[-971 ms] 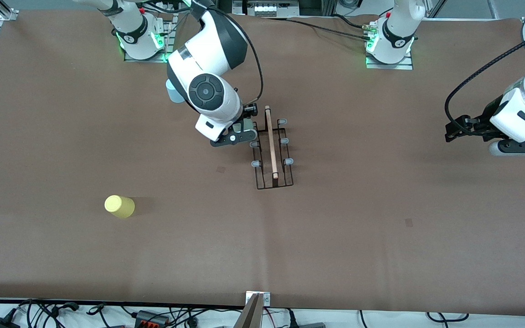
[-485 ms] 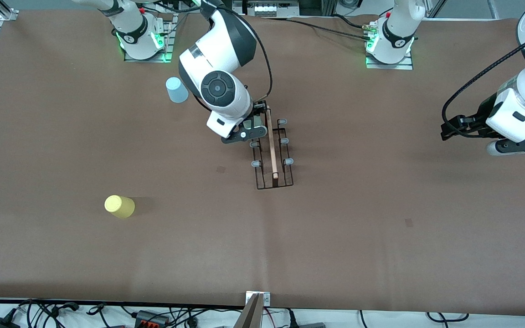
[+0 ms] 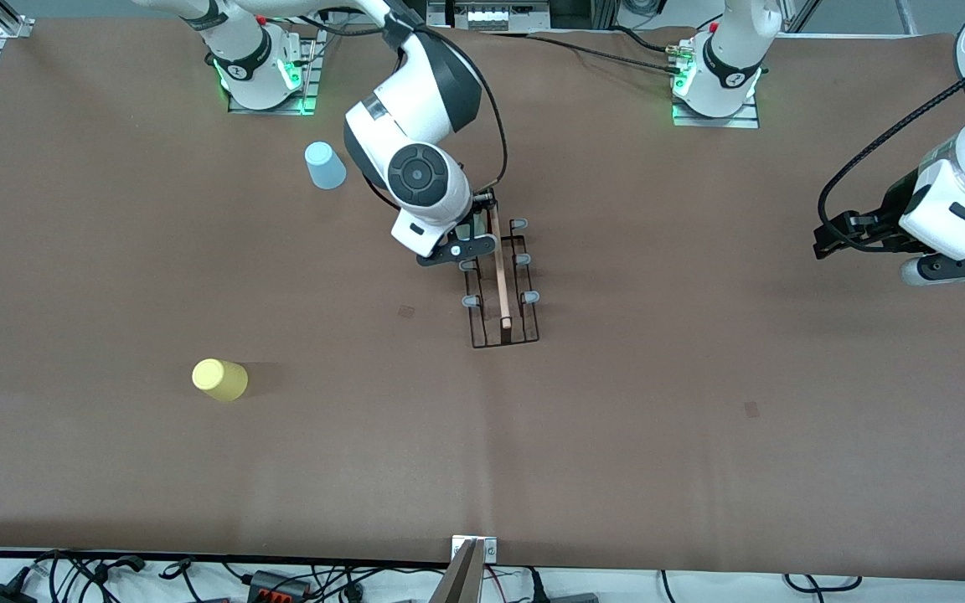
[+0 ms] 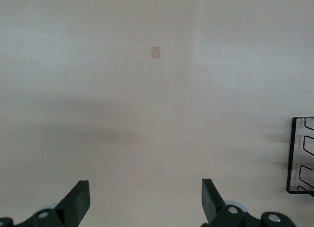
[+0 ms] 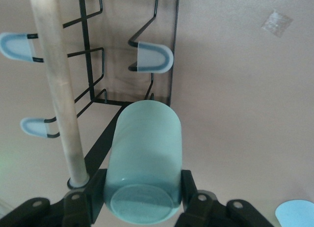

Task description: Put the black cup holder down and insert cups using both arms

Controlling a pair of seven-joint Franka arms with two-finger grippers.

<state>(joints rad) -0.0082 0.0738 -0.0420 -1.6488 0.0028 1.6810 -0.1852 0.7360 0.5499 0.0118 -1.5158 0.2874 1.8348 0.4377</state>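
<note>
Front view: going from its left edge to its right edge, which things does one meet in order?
Yellow cup → light blue cup → right pincer, holding a pale green cup, at the black cup holder → left pincer, open over the bare table.

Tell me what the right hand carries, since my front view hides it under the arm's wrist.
Observer: The right hand is shut on a pale green cup, seen in the right wrist view.
Operator: Where is it relative to the rack?
Observer: At the black cup holder's end, beside the wooden handle, lowered over a grey-tipped peg.
Operator: And the left hand?
Observer: The left hand is open and empty over bare table; that arm waits.
</note>
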